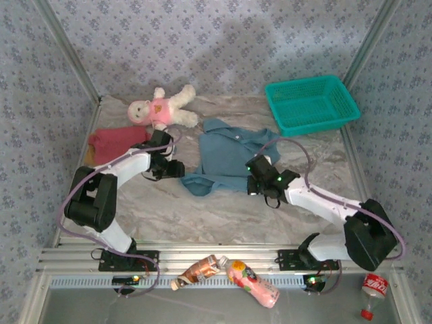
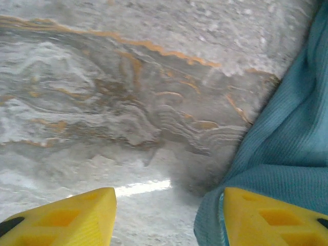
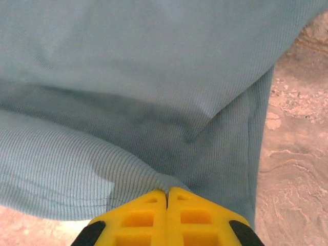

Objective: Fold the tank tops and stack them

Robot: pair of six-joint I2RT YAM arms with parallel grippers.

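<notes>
blue top (image 1: 226, 152) sits mid-desk. Right jaws are closed on a thin pinch of its near hem. Left jaws are open at its left near corner, gripping nothing. Risk: lifting now could slip the pinch or drag the fold skewed.

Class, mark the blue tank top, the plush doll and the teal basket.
blue tank top (image 1: 226, 156): top external view, middle of its body.
plush doll (image 1: 160, 108): top external view, pink torso.
teal basket (image 1: 317, 123): top external view, near wall.

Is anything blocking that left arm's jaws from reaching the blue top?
Nothing visible does. The left jaws stand open over bare table, with the edge of the blue top right at one finger.
</notes>
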